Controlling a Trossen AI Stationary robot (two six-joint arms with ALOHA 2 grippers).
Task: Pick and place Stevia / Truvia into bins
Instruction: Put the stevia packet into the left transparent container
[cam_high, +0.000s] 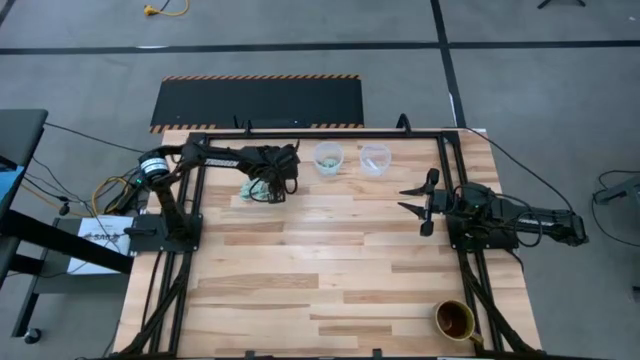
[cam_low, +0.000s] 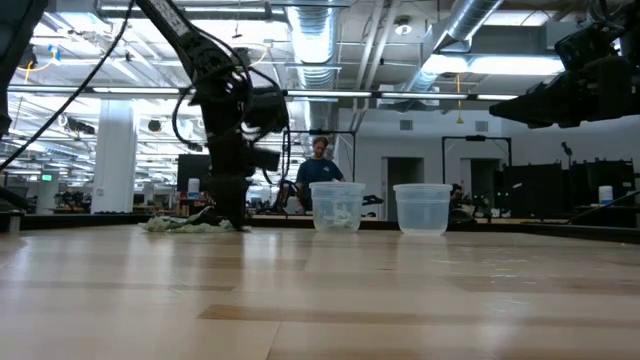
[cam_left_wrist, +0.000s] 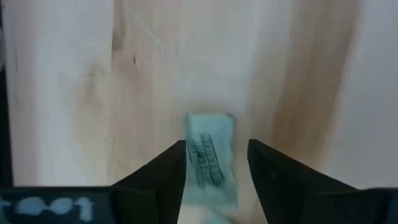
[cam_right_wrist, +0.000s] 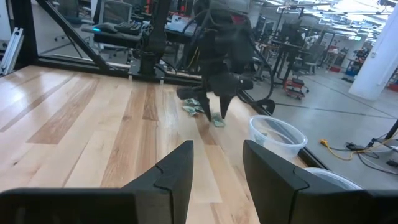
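Note:
A small pile of pale green and white Stevia packets (cam_high: 258, 193) (cam_low: 185, 225) (cam_right_wrist: 200, 109) lies on the wooden table at its far left. My left gripper (cam_high: 272, 188) (cam_low: 228, 220) (cam_left_wrist: 217, 148) points down over the pile, open, one finger on each side of a single packet (cam_left_wrist: 210, 155) that lies flat on the wood. Two clear bins (cam_high: 328, 158) (cam_high: 375, 158) stand side by side at the far edge; the left bin (cam_low: 337, 207) has pale packets in it. My right gripper (cam_high: 425, 205) (cam_right_wrist: 217, 168) waits open and level at the table's right. My left gripper comes from above, its fingers (cam_left_wrist: 168, 168) along the two long sides of the packet, which lies flat on the table. Whether a finger touches the packet's edge, I cannot tell.
A brown round cup (cam_high: 455, 320) stands near the front right corner. The dark frame rails (cam_high: 300, 132) run along the table's far edge and sides. Bare wood (cam_high: 320, 260) fills the table's middle and front. A person shows in the room far behind the bins in the low view.

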